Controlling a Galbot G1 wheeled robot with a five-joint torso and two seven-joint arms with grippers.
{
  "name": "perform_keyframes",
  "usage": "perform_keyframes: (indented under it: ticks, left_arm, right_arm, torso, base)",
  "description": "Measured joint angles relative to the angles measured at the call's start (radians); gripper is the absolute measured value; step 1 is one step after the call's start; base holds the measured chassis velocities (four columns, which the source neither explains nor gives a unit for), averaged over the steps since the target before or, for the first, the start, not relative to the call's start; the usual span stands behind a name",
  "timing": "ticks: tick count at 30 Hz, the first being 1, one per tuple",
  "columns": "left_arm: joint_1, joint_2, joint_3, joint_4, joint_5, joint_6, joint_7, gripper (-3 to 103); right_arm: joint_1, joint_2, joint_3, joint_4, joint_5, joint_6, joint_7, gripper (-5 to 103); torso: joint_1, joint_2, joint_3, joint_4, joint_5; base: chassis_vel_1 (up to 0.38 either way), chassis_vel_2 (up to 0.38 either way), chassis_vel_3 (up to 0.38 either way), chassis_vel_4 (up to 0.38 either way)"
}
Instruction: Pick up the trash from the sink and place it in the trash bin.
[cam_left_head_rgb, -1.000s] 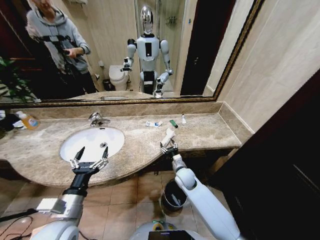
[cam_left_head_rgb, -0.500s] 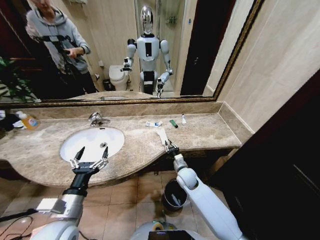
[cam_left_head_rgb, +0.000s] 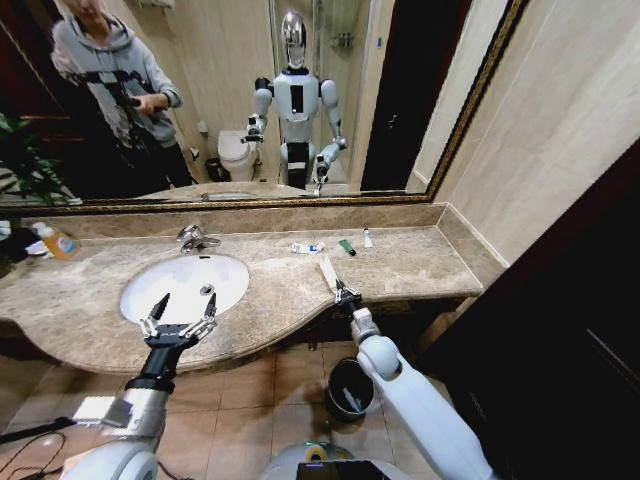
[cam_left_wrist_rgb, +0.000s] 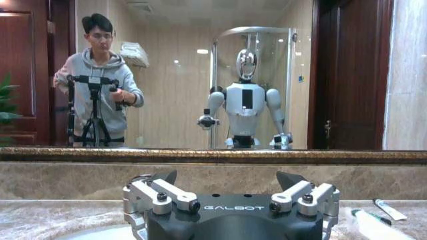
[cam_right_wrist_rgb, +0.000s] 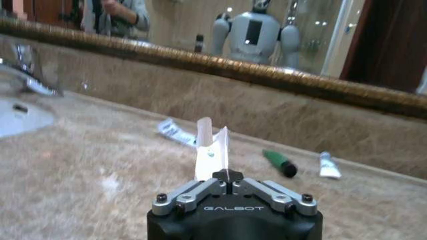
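The sink (cam_left_head_rgb: 150, 285) is a white oval basin set in the beige marble counter. My left gripper (cam_left_head_rgb: 178, 322) hovers open over its front rim, nothing between the fingers (cam_left_wrist_rgb: 167, 176). My right gripper (cam_left_head_rgb: 345, 294) is shut on a long white wrapper (cam_left_head_rgb: 327, 270) that sticks up above the counter's front edge; the right wrist view shows the wrapper (cam_right_wrist_rgb: 212, 150) pinched in the gripper (cam_right_wrist_rgb: 227, 176). A white-blue packet (cam_left_head_rgb: 307, 247), a green stick (cam_left_head_rgb: 347, 247) and a small white tube (cam_left_head_rgb: 367, 238) lie near the back wall. The black trash bin (cam_left_head_rgb: 350, 388) stands on the floor beneath the right arm.
A chrome faucet (cam_left_head_rgb: 193, 238) stands behind the basin and an orange-labelled bottle (cam_left_head_rgb: 58, 241) at the far left. A large mirror runs along the back wall. The counter ends at a side wall on the right; below is tiled floor.
My right gripper has drawn back slightly toward the counter's front edge with the wrapper in it, and the wrapper now stands more upright. The left arm has not moved.
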Motion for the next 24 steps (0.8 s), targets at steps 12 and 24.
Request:
perform_keyframes:
  ticks: [12, 24]
  left_arm:
    - [0.000, 0.000, 0.000, 0.000, 0.000, 0.000, 0.000, 100]
    - [0.000, 0.000, 0.000, 0.000, 0.000, 0.000, 0.000, 100]
  right_arm:
    - [-0.309, -0.119, 0.204, 0.246, 0.099, 0.202, -0.004, 0]
    - [-0.727, -0.043, 0.280, 0.221, -0.114, 0.397, 0.008, 0]
  torso:
    - [0.000, 0.000, 0.000, -0.0002, 0.0000]
    - [0.000, 0.000, 0.000, -0.0003, 0.0000]
  base:
    - [0.000, 0.000, 0.000, 0.000]
    - [0.000, 0.000, 0.000, 0.000]
